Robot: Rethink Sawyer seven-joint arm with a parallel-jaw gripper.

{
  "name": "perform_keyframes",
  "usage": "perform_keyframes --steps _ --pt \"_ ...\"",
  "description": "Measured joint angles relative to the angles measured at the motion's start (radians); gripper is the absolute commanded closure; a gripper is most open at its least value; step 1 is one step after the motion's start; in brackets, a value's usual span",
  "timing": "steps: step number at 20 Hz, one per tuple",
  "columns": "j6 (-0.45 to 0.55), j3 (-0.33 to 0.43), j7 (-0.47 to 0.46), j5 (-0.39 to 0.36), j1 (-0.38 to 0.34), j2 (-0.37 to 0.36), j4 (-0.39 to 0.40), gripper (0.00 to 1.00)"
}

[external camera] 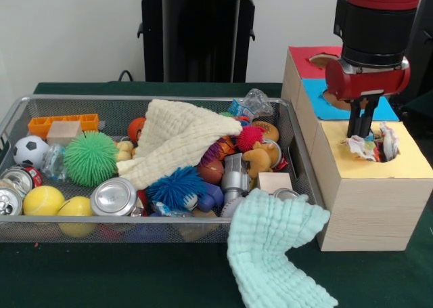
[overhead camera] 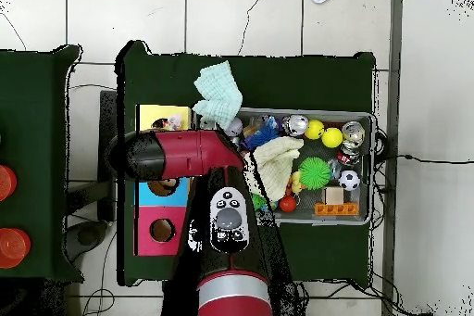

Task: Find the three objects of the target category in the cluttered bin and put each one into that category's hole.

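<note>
1. The mint cloth (external camera: 277, 254) hangs over the wire-mesh bin's (external camera: 40, 230) near rim onto the table (external camera: 101, 274).
2. The bin holds cans, spiky balls and a cream cloth (external camera: 179, 139); I see no wrapper there.
3. On the yellow box (external camera: 369, 200), crumpled wrappers (external camera: 369, 147) sit half in the hole; the pincer (external camera: 360, 135), nearly closed, grips nothing visible. Best to press them through gently.
</note>
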Motion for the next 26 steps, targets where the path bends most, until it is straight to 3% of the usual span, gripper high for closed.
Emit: perform_keyframes --steps 15,26 --pt "-0.105 0.003 0.000 0.000 0.014 0.061 -0.005 1.00" --pt "-0.115 0.001 0.000 -0.001 0.024 0.091 -0.030 1.00"
